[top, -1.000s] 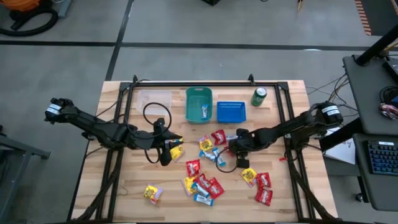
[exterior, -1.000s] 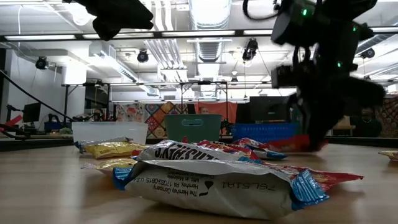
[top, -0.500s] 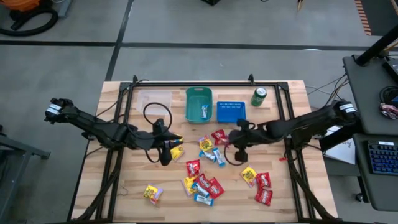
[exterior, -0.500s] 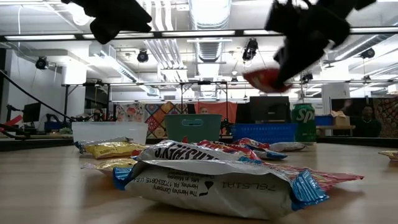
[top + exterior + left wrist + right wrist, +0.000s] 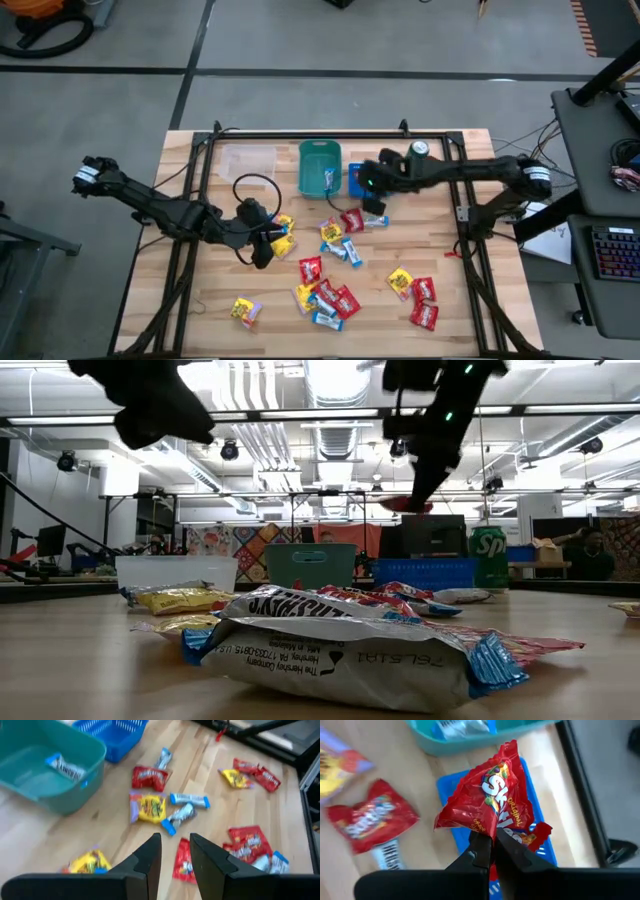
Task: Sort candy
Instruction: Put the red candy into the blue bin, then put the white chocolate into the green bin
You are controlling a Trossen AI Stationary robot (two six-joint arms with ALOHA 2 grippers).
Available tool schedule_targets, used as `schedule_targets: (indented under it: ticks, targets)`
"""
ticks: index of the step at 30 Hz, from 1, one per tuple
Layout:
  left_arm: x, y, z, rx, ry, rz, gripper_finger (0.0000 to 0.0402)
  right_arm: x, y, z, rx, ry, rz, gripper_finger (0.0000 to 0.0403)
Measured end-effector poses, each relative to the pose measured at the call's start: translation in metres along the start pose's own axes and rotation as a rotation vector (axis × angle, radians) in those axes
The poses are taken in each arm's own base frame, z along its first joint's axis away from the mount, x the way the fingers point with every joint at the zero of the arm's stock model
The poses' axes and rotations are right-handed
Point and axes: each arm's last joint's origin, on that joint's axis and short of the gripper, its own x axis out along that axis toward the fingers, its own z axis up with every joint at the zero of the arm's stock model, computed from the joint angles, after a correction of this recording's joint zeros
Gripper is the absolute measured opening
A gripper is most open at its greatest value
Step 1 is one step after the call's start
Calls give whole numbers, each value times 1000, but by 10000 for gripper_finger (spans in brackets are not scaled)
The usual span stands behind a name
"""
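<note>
Red, yellow and blue-white candy [image 5: 325, 290] lies scattered over the middle of the wooden table. One blue-white piece [image 5: 64, 766] lies in the teal bin [image 5: 318, 165]. My right gripper [image 5: 492, 837] is shut on a red candy pack [image 5: 492, 790], held over the blue basket [image 5: 540, 800] at the far side; in the low view the pack [image 5: 405, 505] hangs high above the table. My left gripper [image 5: 175, 855] hovers over the left part of the scatter, fingers slightly apart with nothing between them; a yellow pack [image 5: 86, 862] lies beside it. My right gripper pinches one end of the red pack [image 5: 487, 826] between its two fingers. The fingers slant down from the table's right side. The pack is lifted clear of the table and sticks out crumpled past the fingertips, above the blue basket.
A green drink can [image 5: 416, 153] stands right of the blue basket, and a clear bin [image 5: 248, 160] stands left of the teal one. A black metal frame [image 5: 300, 133] runs around the work area. One yellow pack [image 5: 244, 311] lies apart near the front left.
My right gripper has risen from the middle of the scatter with the red pack and swung toward the table's far edge, ending over the blue basket. The pack is lifted clear of the table. My left gripper has rolled and tipped a little in place.
</note>
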Motion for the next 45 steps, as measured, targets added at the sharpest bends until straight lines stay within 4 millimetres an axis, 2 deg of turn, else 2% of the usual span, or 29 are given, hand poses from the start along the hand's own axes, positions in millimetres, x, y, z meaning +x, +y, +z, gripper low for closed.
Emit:
schedule_targets:
  ticks: [4, 8, 17, 26, 36, 45]
  targets:
    - [-1, 1, -5, -26, 39, 20, 86, 24, -19, 3, 86, 58, 47, 9]
    - [-2, 2, -8, -23, 64, 32, 86, 39, -29, 1, 132, 104, 54, 17]
    - [-2, 4, -10, -13, 91, 37, 86, 49, -30, 0, 143, 129, 94, 76]
    - [-2, 4, -10, -12, 91, 37, 86, 41, -32, 4, 164, 98, 94, 106]
    - [-4, 14, -22, 63, 219, 123, 90, 12, -17, 9, 170, 11, 252, 107]
    - [12, 20, -39, 240, 344, 266, 144, -7, 5, 9, 102, -44, 294, 107]
